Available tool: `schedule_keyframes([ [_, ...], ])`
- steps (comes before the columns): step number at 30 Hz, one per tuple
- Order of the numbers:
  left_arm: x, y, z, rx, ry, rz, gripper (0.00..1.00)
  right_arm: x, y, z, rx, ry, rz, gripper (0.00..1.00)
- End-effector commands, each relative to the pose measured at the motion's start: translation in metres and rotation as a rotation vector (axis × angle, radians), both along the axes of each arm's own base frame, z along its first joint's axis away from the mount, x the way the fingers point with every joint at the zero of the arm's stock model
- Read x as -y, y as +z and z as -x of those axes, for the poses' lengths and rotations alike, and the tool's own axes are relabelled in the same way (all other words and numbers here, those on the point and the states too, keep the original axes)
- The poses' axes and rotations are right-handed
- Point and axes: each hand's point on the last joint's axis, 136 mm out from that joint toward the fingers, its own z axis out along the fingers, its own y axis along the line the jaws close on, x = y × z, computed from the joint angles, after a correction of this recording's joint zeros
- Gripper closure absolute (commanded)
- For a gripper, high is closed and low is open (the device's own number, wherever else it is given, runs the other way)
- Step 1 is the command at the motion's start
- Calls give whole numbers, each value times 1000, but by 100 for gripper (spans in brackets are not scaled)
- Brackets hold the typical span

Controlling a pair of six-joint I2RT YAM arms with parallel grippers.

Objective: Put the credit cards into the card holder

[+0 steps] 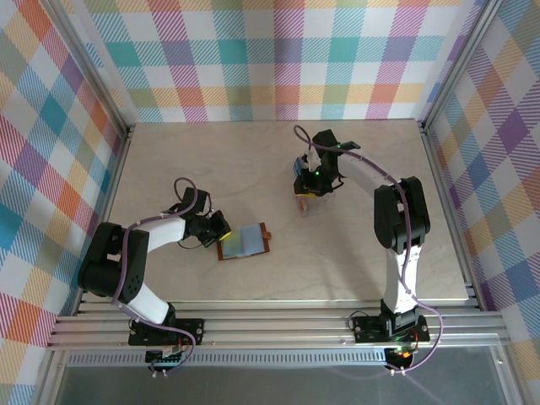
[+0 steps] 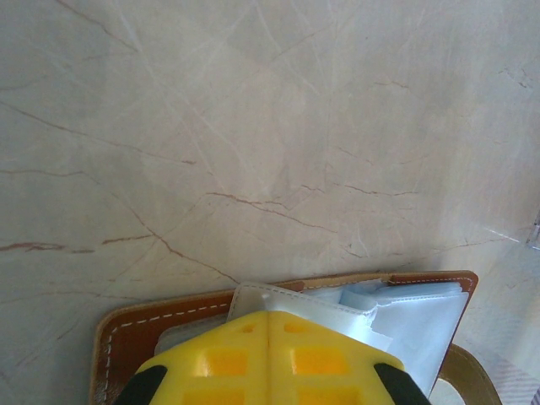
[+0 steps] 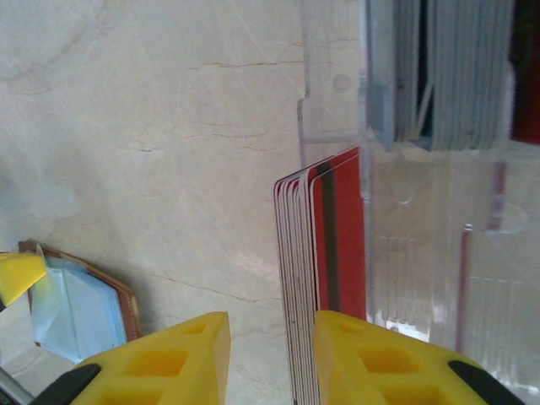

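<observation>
On the worktop [image 2: 253,126], left claw [image 2: 268,325] sits together on open card holder [image 2: 126,337], right claw [image 3: 270,337] apart around red credit cards [image 3: 337,228].

Two arms on beige surface [image 1: 211,160], holder and tray well apart.
Left tool [image 1: 216,228] touches left edge of open brown holder [image 1: 246,241], lying flat. Right tool [image 1: 306,192] farther back at clear tray [image 1: 321,199], red cards [image 1: 301,202] at its tip.

Left gripper [image 2: 268,327] fingers pressed together; right gripper [image 3: 272,342] fingers parted, both pointing down.
</observation>
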Motion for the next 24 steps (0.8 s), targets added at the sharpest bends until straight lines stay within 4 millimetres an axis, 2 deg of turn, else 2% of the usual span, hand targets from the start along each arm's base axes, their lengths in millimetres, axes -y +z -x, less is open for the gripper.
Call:
schedule_keyframes([
  [1,-27,-51,49,-216,13,-158,100,3,0,0,14,7,46,66],
  [5,-27,-52,49,-219,13,-159,100,-1,13,1,70,20,43,66],
  [11,-27,-51,49,-216,14,-157,100,0,16,1,77,15,45,65],
  [20,-27,-51,49,-218,12,-156,100,11,-4,-1,46,-1,137,61],
  [24,-27,-52,49,-220,13,-156,100,9,-3,0,52,5,138,62],
])
